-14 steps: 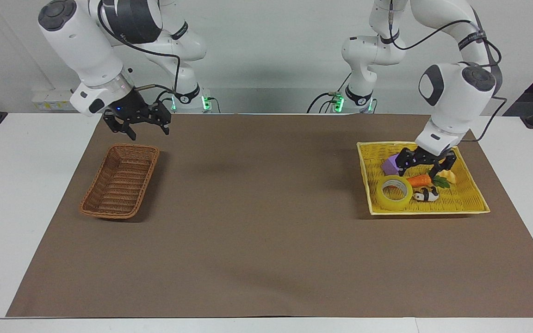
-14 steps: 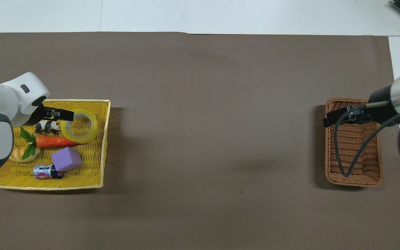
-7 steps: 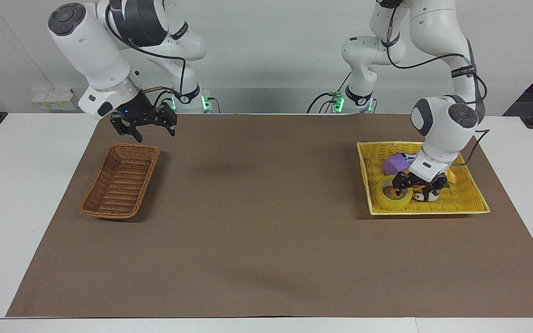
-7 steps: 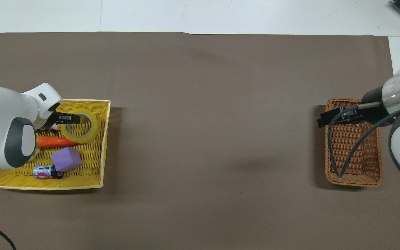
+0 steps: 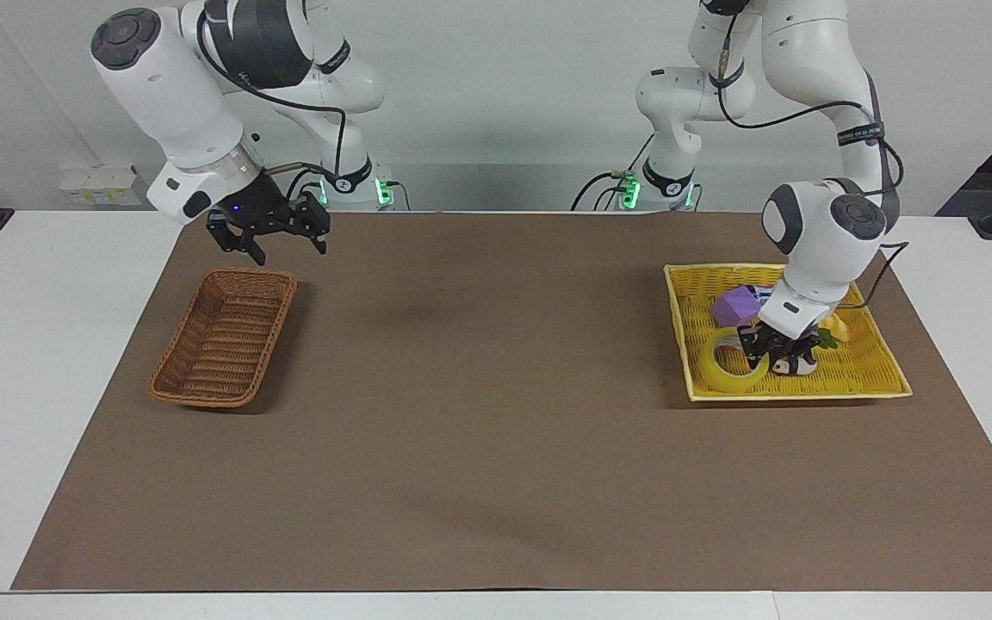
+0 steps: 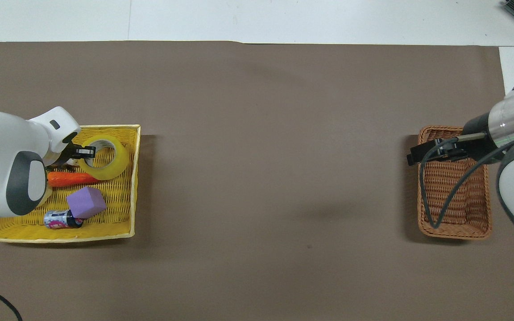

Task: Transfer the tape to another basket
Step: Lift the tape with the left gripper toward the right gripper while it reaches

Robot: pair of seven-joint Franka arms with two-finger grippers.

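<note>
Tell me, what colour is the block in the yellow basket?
The block is purple, clearest in the overhead view.

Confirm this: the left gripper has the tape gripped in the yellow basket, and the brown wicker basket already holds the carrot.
Not quite. The overhead view shows the brown wicker basket empty; the carrot lies in the yellow basket, beside the tape that the left gripper has gripped.

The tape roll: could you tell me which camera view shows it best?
The overhead view: the tape shows as a nearly full ring, the left gripper at its rim. In the facing view, that gripper hides part of it.
</note>
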